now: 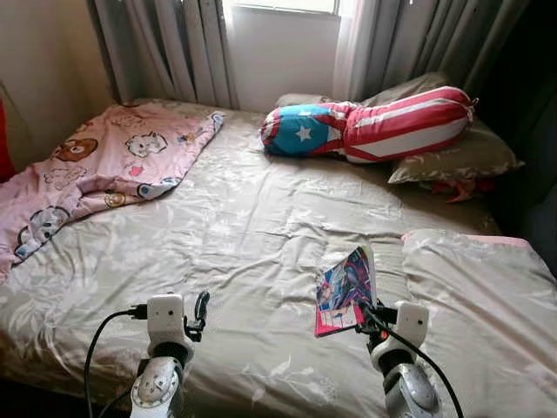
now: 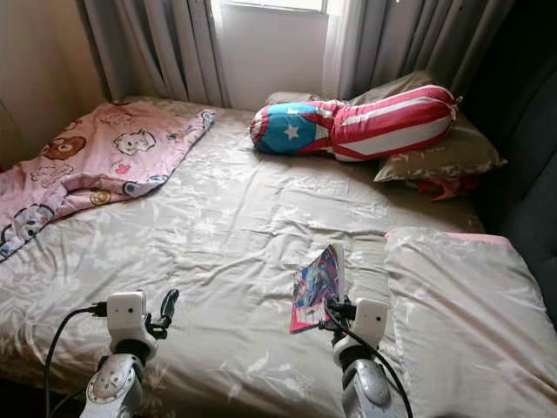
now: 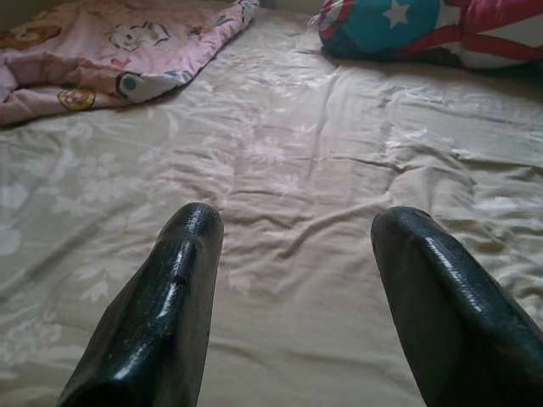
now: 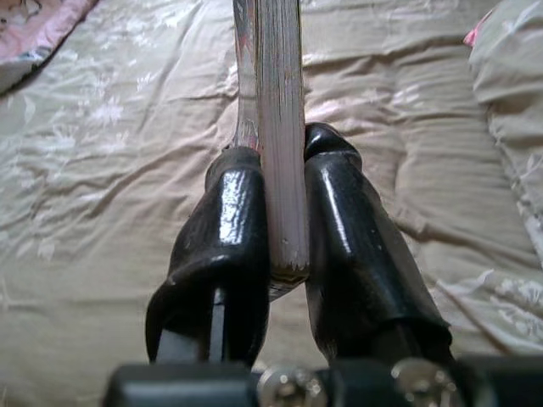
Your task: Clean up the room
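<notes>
A thin book with a colourful cover point(image 1: 345, 289) stands on edge above the beige bedspread point(image 1: 235, 218), held upright near the bed's front right. My right gripper point(image 1: 364, 315) is shut on the book; in the right wrist view its page edge point(image 4: 278, 127) is pinched between both black fingers point(image 4: 222, 229). My left gripper point(image 1: 200, 312) hovers low over the front left of the bed, open, with nothing between its fingers point(image 3: 161, 305).
A pink cartoon blanket point(image 1: 96, 165) lies bunched at the bed's far left. A star-and-stripes bolster point(image 1: 365, 126) rests on a beige pillow point(image 1: 461, 157) at the head. A folded beige blanket lies at the right front. Curtains and a window stand behind.
</notes>
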### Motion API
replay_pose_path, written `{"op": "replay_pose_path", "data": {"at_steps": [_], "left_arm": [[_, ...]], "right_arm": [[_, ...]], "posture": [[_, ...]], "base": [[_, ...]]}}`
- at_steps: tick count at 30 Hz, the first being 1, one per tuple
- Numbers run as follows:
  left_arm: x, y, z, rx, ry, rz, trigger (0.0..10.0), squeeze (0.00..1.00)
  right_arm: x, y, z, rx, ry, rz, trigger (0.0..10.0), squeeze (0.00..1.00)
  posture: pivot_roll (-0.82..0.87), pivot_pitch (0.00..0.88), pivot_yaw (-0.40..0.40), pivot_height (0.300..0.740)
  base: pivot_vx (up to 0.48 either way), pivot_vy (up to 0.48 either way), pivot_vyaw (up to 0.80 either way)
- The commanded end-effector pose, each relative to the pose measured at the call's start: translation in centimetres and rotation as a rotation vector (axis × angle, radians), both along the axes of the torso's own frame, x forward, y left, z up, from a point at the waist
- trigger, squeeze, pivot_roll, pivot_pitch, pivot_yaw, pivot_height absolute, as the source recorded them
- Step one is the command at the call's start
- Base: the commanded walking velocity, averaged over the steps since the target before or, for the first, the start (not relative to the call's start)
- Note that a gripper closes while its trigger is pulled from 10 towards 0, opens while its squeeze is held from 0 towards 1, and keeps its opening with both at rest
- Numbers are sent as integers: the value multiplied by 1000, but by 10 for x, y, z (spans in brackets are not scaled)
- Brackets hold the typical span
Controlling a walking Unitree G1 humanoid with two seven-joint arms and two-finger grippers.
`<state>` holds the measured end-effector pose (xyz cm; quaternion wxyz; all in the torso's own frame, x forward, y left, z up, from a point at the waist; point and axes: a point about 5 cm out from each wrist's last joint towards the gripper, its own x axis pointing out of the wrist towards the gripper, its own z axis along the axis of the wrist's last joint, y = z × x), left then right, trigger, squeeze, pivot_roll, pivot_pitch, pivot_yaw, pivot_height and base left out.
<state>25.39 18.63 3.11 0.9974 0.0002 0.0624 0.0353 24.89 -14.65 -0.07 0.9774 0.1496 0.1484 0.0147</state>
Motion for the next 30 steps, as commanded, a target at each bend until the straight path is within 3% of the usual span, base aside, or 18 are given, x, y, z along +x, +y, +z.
{"op": "replay_pose_path", "data": {"at_steps": [1, 30], "left_arm": [[0, -2, 1, -12, 0, 0, 10000, 0], [0, -3, 1, -18, 7, -12, 10000, 0]], "right_arm": [[7, 1, 7, -7, -28, 13, 10000, 0], [7, 3, 7, 9, -55, 17, 10000, 0]], "posture": [[-28, 0, -69, 662], [-28, 0, -65, 649]], "base": [[0, 0, 0], [0, 0, 0]]}}
